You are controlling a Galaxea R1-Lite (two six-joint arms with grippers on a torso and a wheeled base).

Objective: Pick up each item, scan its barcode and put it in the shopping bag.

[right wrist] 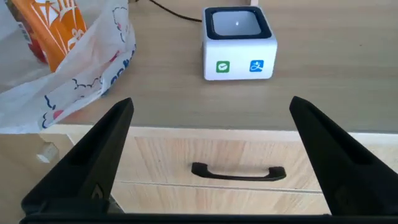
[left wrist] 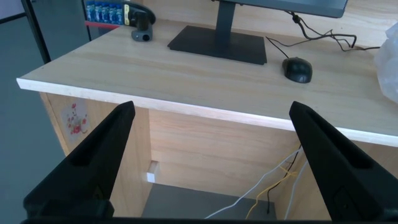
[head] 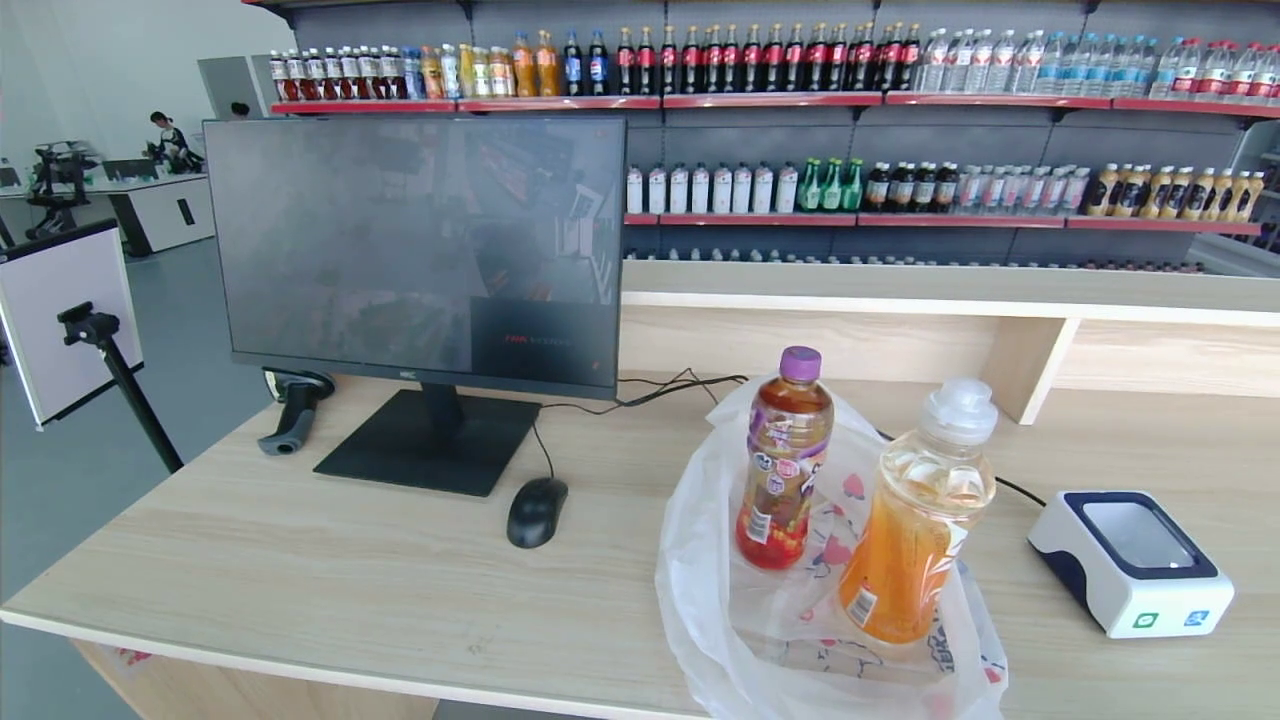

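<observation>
Just left of the barcode scanner [head: 1130,560] on the desk [head: 300,570], a purple-capped bottle [head: 785,460] and an orange bottle [head: 915,520] stand inside the shopping bag [head: 690,545]. The left gripper [left wrist: 211,109] and right gripper [right wrist: 211,102] hang wide open and empty. Bagging looks complete, so no further grasp seems called for.

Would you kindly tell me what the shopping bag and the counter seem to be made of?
Shopping bag: thin plastic film, glossy and translucent; it crumples and the bottles show through. Counter: pale wood grain, matte, probably laminate over board.
</observation>
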